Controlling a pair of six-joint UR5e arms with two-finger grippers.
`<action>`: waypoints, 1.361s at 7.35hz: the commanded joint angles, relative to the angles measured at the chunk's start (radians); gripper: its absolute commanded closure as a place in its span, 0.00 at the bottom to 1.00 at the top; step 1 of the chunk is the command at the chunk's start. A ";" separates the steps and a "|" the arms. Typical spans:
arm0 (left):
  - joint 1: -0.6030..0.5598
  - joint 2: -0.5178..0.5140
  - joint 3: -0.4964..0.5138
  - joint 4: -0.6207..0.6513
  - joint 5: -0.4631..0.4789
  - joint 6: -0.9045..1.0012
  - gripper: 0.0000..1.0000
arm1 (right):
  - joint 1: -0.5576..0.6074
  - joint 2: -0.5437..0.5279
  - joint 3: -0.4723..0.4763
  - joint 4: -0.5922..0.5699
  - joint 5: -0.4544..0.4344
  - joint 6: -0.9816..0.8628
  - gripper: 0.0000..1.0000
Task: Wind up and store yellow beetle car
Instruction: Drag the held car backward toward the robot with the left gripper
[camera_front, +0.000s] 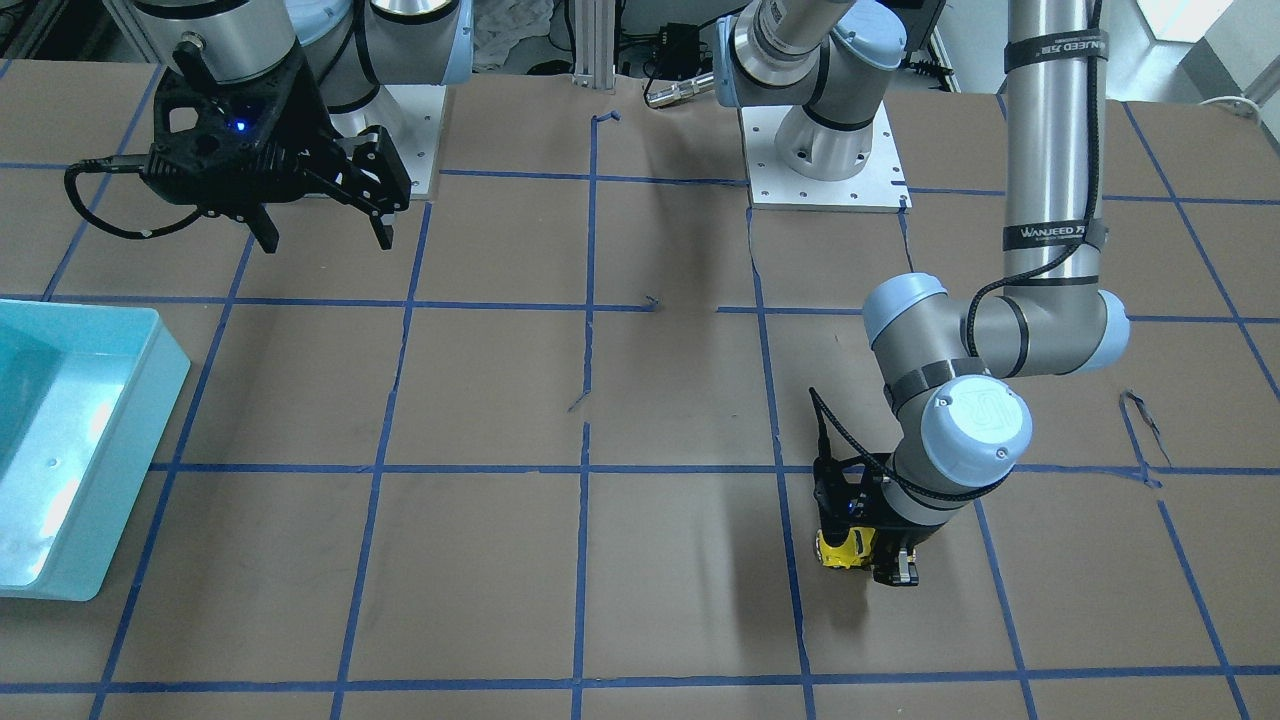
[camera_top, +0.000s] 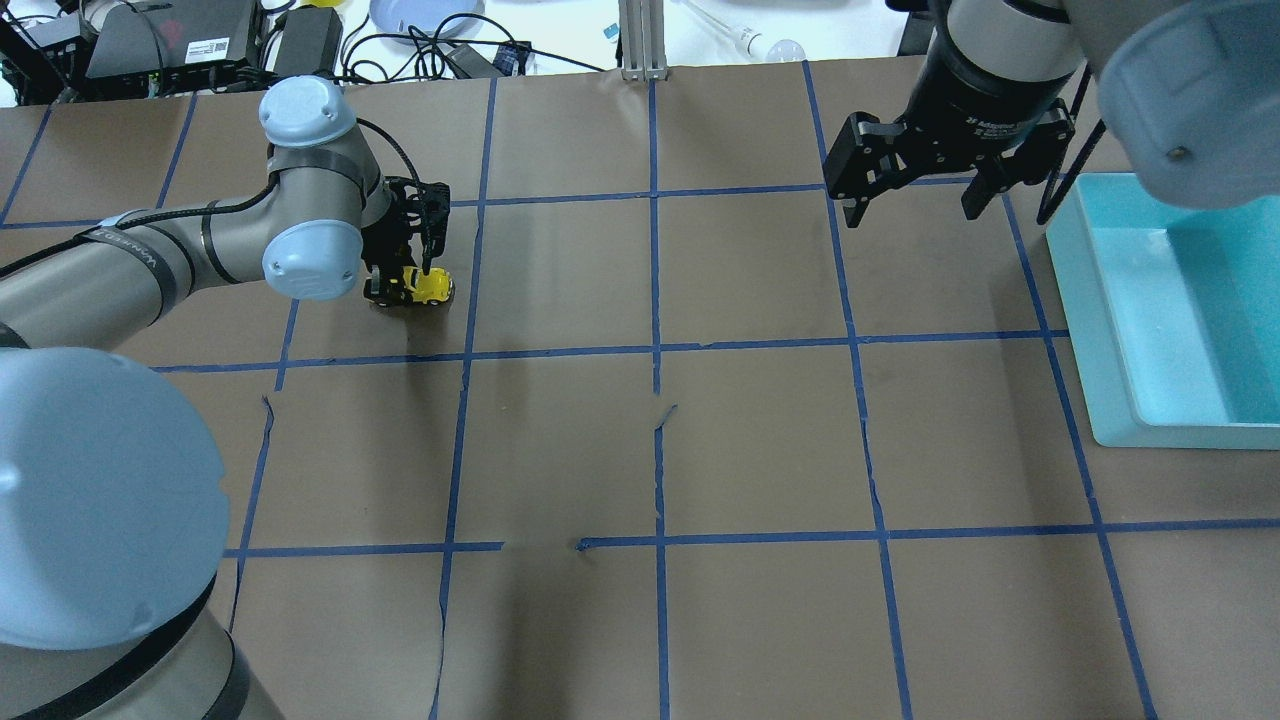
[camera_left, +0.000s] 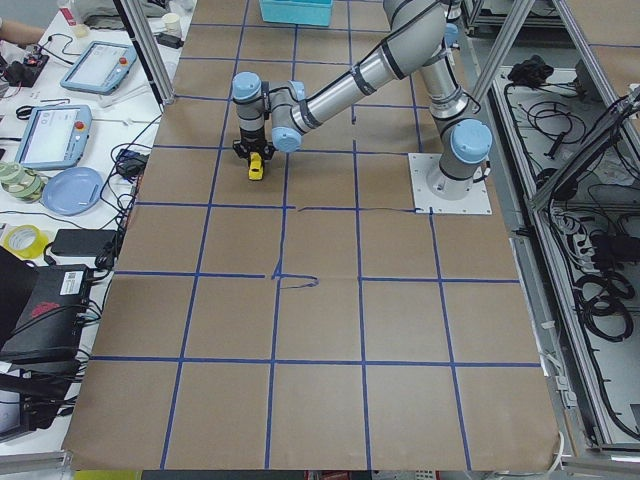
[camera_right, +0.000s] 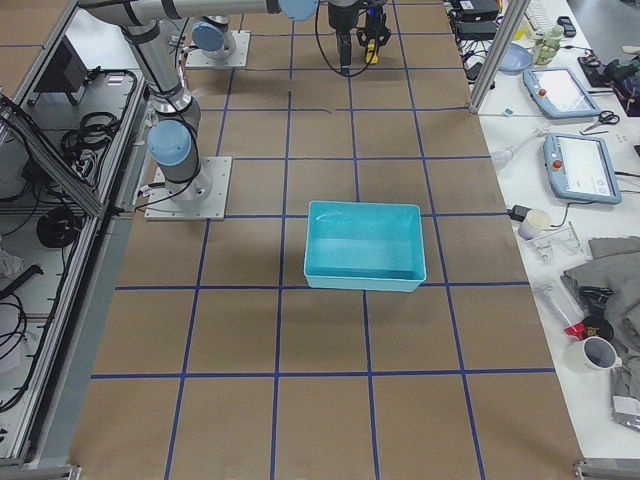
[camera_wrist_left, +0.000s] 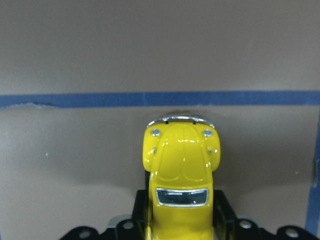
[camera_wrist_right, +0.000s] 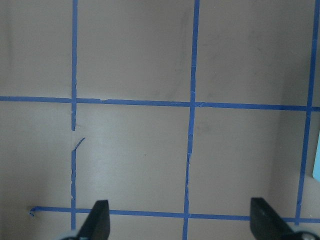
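Note:
The yellow beetle car (camera_front: 842, 548) is a tiny glossy toy on the brown table, on the robot's left side. It also shows in the overhead view (camera_top: 427, 287) and in the left wrist view (camera_wrist_left: 181, 165), nose pointing away from the camera. My left gripper (camera_top: 405, 285) is down at the table and shut on the car's rear body. In the left wrist view the black fingers (camera_wrist_left: 222, 210) hug both sides of the car. My right gripper (camera_top: 912, 205) hangs open and empty above the table near the teal bin (camera_top: 1165, 310). Its fingertips (camera_wrist_right: 99, 220) show wide apart.
The teal bin (camera_front: 60, 440) sits on the robot's right side of the table and shows nothing inside. Blue tape lines (camera_top: 655, 350) grid the brown paper. Cables, tablets and plates (camera_left: 70, 190) lie beyond the table's far edge.

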 joint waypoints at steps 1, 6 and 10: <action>0.026 0.001 -0.025 0.062 -0.004 0.040 0.84 | 0.000 0.001 -0.001 0.000 0.002 0.000 0.00; 0.214 -0.001 -0.027 0.062 -0.055 0.264 0.83 | 0.000 0.001 -0.001 0.000 0.003 0.000 0.00; 0.237 0.015 -0.024 0.059 -0.056 0.252 0.15 | 0.000 0.000 -0.001 0.000 0.003 0.000 0.00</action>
